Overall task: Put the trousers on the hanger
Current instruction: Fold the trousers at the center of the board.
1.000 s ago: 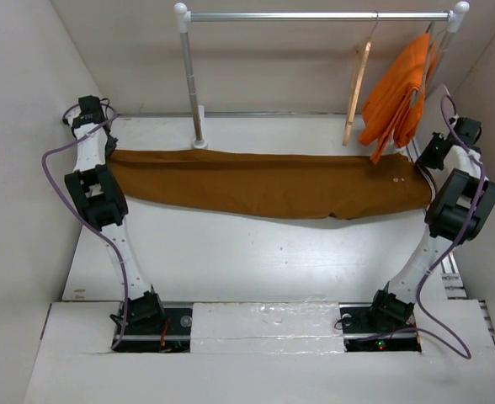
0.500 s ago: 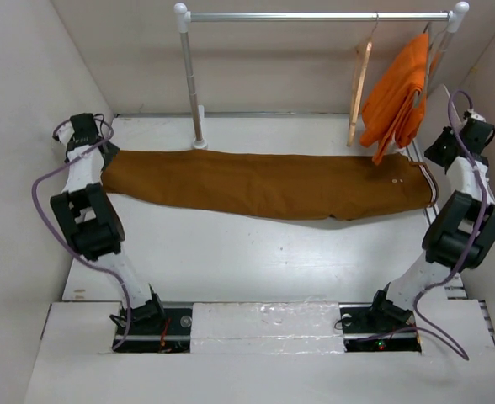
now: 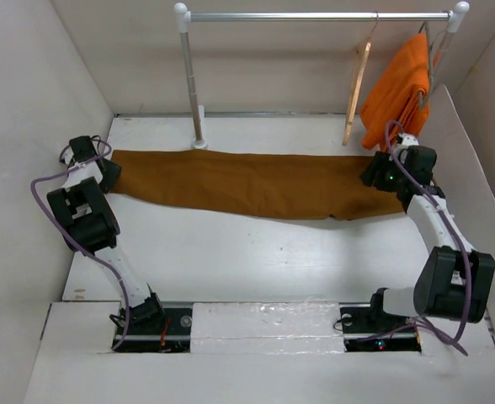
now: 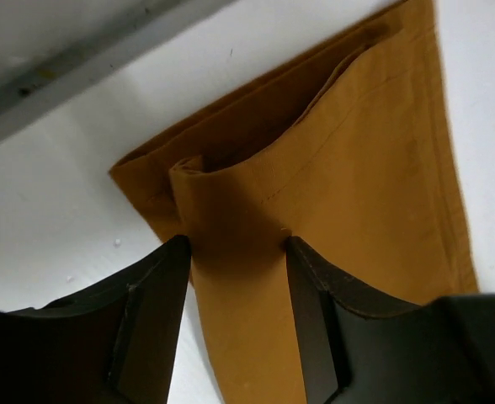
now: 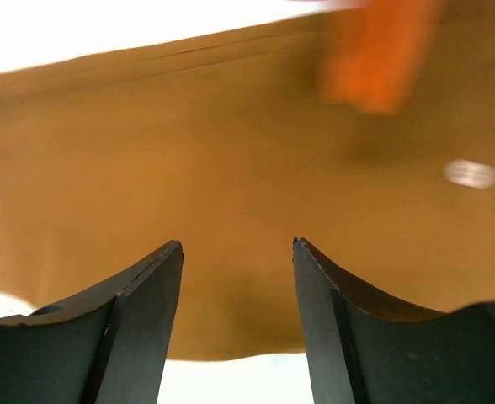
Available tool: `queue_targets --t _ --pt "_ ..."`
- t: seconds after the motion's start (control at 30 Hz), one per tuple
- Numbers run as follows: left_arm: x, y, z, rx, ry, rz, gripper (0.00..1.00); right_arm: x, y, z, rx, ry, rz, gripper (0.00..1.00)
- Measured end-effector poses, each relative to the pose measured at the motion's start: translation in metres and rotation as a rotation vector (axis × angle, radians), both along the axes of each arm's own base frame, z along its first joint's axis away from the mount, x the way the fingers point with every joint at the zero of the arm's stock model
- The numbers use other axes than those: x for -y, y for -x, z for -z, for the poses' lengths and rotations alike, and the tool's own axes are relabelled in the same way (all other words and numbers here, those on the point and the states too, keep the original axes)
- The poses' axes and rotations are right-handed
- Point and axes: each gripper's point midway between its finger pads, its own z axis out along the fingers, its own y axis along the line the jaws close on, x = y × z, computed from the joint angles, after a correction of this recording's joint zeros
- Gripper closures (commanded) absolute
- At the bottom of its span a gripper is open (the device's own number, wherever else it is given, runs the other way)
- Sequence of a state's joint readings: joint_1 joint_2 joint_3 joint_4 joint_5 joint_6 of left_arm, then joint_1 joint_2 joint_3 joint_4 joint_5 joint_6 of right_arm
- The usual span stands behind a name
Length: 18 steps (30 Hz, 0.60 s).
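The rust-brown trousers (image 3: 256,181) lie flat across the table, legs to the left and waist to the right. My left gripper (image 3: 110,172) is at the leg end. In the left wrist view its open fingers (image 4: 237,242) straddle a raised fold of the hem (image 4: 231,202). My right gripper (image 3: 374,175) is over the waist end and hides it. In the right wrist view it (image 5: 237,244) is open, well above the brown cloth (image 5: 231,151), with a pale button (image 5: 471,172) to the right. The pale wooden hanger (image 3: 357,88) hangs on the rail, apart from both grippers.
A white-and-silver clothes rail (image 3: 315,15) stands at the back, its post (image 3: 193,84) just behind the trousers. A bright orange garment (image 3: 399,84) hangs at its right end, close behind my right gripper. White walls close in the left and right sides.
My right arm has swung in from the right wall over the waist end of the trousers. My left gripper has come nearer along the left wall to the leg end.
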<state>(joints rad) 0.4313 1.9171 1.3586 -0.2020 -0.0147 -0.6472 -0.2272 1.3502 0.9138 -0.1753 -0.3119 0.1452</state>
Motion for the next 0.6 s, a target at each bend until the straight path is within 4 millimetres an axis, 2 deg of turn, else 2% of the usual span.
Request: queue_targets --t 0.07,0.2,0.3,0.43,0.5,0.57,0.6 --pt "0.004 -0.004 0.016 -0.021 0.030 0.017 0.56 -0.028 0.005 -0.006 0.020 0.018 -0.094 0.39" --pt "0.009 -0.008 0.028 -0.036 0.062 0.035 1.00 -0.077 0.030 -0.017 0.068 0.022 -0.262 0.39" --pt "0.008 -0.013 0.024 -0.043 0.064 0.041 1.00 -0.098 0.052 -0.008 0.054 0.021 -0.344 0.39" --pt "0.005 -0.006 0.013 -0.070 0.032 0.019 1.00 -0.101 0.066 0.007 0.023 0.026 -0.370 0.38" --pt "0.003 0.002 0.003 -0.093 0.001 -0.002 0.87 -0.101 0.067 0.015 0.003 0.037 -0.388 0.37" --pt "-0.003 0.007 -0.011 -0.114 -0.045 -0.021 0.61 -0.101 0.067 0.025 -0.024 0.046 -0.408 0.34" --pt "-0.007 0.007 -0.022 -0.117 -0.074 -0.036 0.53 -0.101 0.067 0.032 -0.044 0.049 -0.417 0.33"
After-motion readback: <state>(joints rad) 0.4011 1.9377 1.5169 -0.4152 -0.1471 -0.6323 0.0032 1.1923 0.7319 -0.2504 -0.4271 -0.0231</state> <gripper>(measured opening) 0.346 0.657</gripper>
